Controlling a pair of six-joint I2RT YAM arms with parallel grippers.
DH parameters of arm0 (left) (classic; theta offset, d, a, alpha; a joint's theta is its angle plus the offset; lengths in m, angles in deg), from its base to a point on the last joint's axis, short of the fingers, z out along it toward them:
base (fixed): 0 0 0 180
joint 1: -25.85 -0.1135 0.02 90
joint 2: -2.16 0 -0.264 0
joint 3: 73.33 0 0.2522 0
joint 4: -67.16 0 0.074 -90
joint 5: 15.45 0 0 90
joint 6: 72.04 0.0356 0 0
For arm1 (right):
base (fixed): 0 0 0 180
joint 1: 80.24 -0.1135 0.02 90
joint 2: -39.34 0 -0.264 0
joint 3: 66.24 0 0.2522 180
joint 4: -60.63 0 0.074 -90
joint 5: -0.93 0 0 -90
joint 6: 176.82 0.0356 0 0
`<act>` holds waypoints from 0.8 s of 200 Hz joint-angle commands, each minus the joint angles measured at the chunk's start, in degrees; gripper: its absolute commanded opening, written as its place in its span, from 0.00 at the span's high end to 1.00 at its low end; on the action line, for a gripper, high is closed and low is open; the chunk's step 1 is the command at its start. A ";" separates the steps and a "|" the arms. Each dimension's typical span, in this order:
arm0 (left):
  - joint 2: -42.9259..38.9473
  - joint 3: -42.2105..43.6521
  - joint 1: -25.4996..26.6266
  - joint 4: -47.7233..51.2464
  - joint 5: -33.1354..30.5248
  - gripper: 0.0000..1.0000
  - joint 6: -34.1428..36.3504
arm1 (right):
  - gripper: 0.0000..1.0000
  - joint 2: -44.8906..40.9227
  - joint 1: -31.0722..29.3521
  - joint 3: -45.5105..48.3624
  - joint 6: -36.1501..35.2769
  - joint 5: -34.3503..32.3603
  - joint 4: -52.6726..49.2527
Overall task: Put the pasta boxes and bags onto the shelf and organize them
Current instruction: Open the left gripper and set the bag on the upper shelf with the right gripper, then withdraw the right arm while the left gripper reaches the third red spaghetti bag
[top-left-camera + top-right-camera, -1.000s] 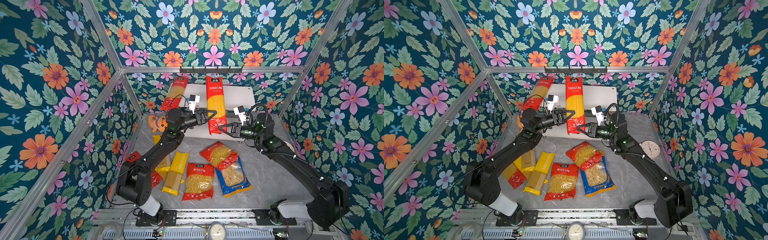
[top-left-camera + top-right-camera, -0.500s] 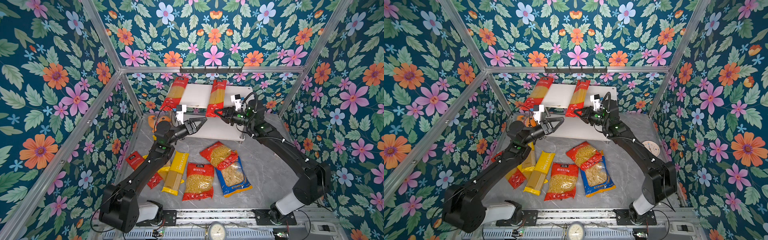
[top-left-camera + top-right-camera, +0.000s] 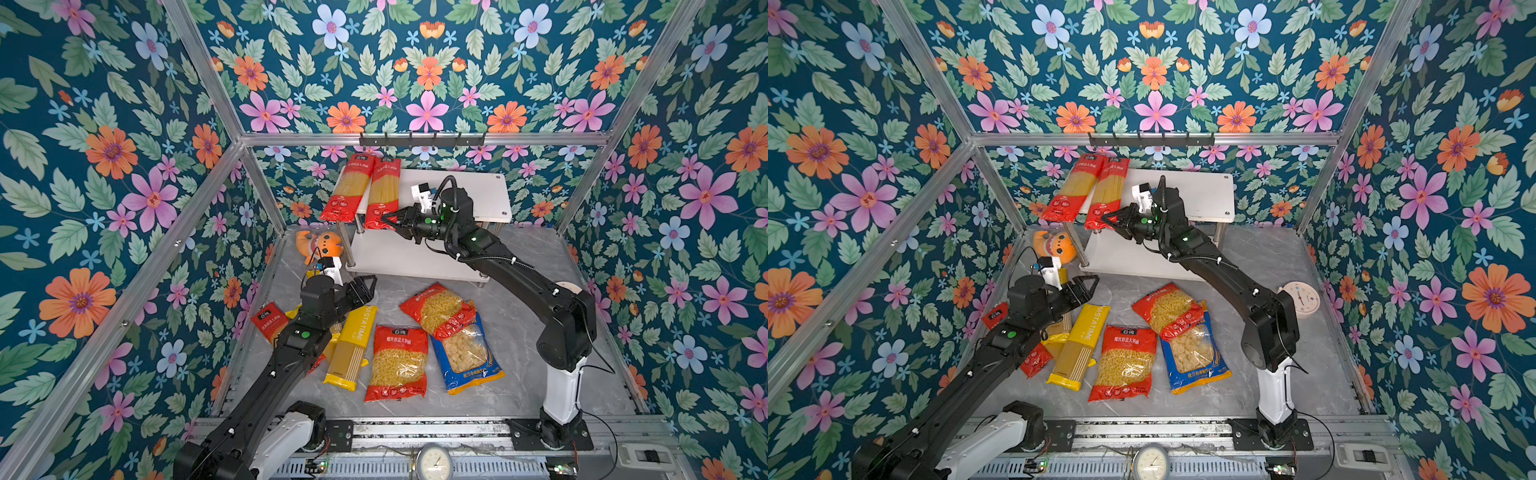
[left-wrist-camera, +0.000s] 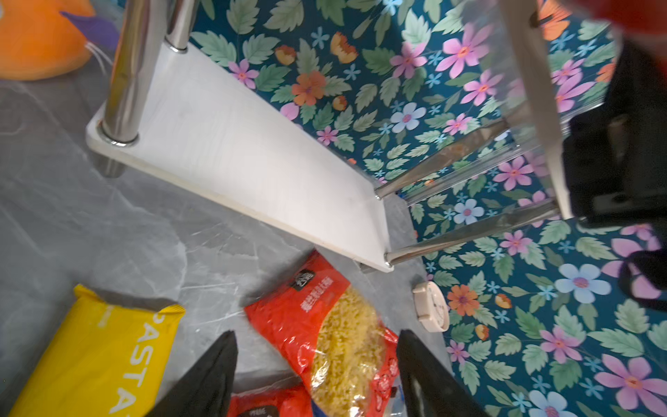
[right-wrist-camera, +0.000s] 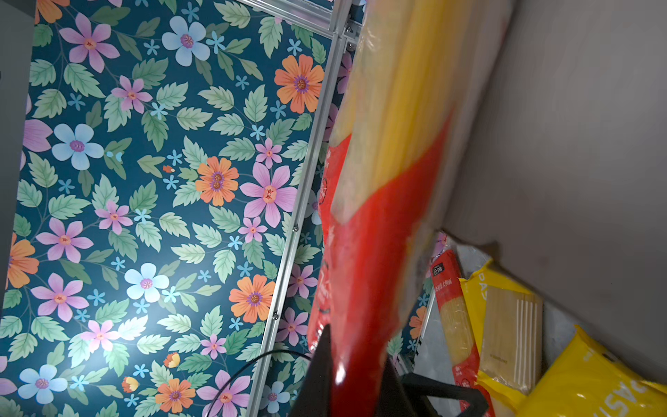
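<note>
The shelf (image 3: 478, 195) stands at the back, and two long red spaghetti packs lie side by side on the left of its top board. My right gripper (image 3: 384, 218) is shut on the near end of the right-hand pack (image 3: 384, 189), seen close up as red film (image 5: 379, 234) between the jaws (image 5: 355, 361). My left gripper (image 3: 365, 286) hangs open and empty over the floor, above the far end of a yellow PASTATIME pack. On the floor lie a yellow PASTATIME pack (image 3: 353, 349), two red bags (image 3: 397, 361), a blue-and-yellow bag (image 3: 465, 353) and a red spaghetti pack (image 3: 268, 322).
An orange plush toy (image 3: 318, 245) sits left of the shelf legs. A black hook rail (image 3: 422, 139) runs along the back frame above the shelf. A white round timer (image 3: 1300, 299) lies at the right wall. Another yellow pack is partly hidden under the left arm.
My left gripper let go of the red spaghetti pack, opened and drew back down towards the floor. My right gripper carried that pack left onto the top board beside the first.
</note>
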 commanded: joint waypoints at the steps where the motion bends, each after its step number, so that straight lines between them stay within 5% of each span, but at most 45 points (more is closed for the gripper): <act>1: -0.34 0.52 -0.12 1.56 -2.26 0.28 0.78 | 1.00 0.68 -0.11 -1.92 -0.75 -2.40 1.56; 94: 1.55 0.16 -0.21 -0.73 -0.28 0.28 0.20 | 0.95 5.36 -2.44 -9.25 -0.32 -4.16 -1.39; 140: 1.13 -0.07 -0.28 0.55 -0.77 0.29 1.13 | 0.48 1.15 -2.23 -4.14 -3.16 -2.87 -1.27; 160: 1.10 -0.87 -0.79 1.94 -0.79 0.28 2.57 | 0.41 -2.51 -2.20 1.10 -4.57 -2.31 -0.94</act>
